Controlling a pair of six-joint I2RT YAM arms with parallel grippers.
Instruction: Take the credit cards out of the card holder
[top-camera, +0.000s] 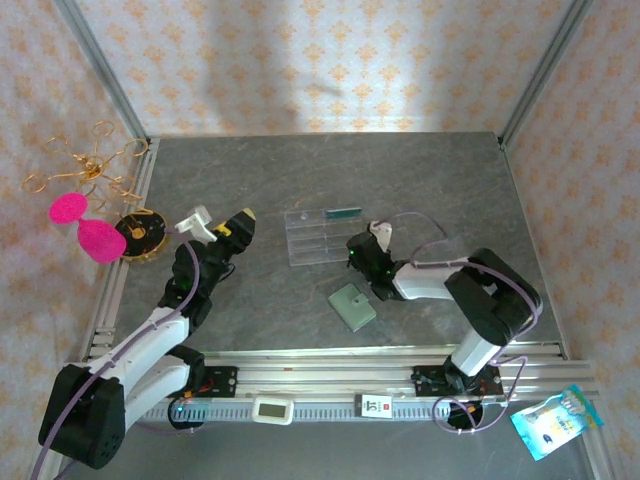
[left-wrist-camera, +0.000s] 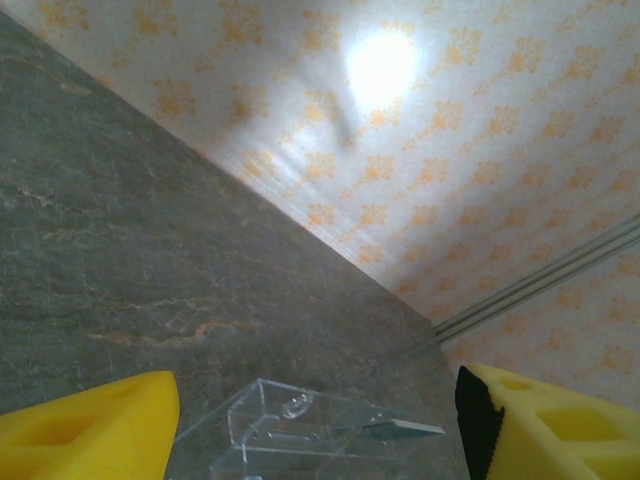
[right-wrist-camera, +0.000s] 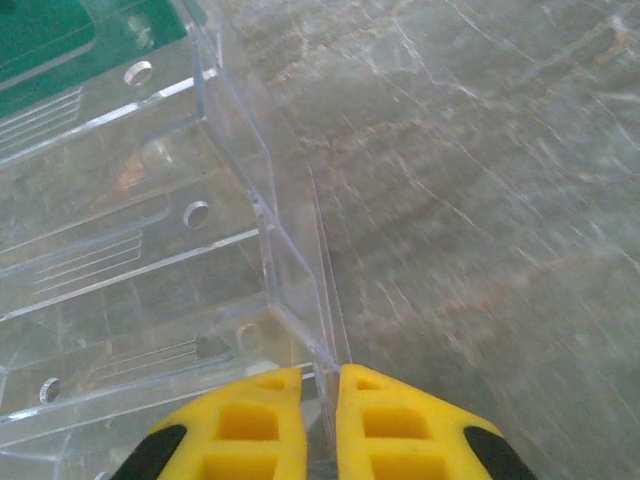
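The sage-green card holder (top-camera: 352, 306) lies shut and flat on the grey table, near my right arm, with no gripper on it. Behind it sits a clear plastic compartment tray (top-camera: 322, 236) (right-wrist-camera: 120, 200) (left-wrist-camera: 300, 430). A dark green card (top-camera: 345, 212) (right-wrist-camera: 60, 40) (left-wrist-camera: 400, 431) rests at the tray's far end. My right gripper (top-camera: 357, 247) (right-wrist-camera: 321, 385) is at the tray's right near corner, its yellow fingers pinched on the thin clear wall. My left gripper (top-camera: 241, 222) (left-wrist-camera: 315, 430) hovers left of the tray, wide open and holding nothing.
A gold wire stand with pink discs (top-camera: 85, 205) and a black-and-gold disc (top-camera: 140, 232) sit at the left edge. A blue packet (top-camera: 553, 420) lies beyond the front rail at right. Metal frame posts (top-camera: 540, 70) bound the table's corners.
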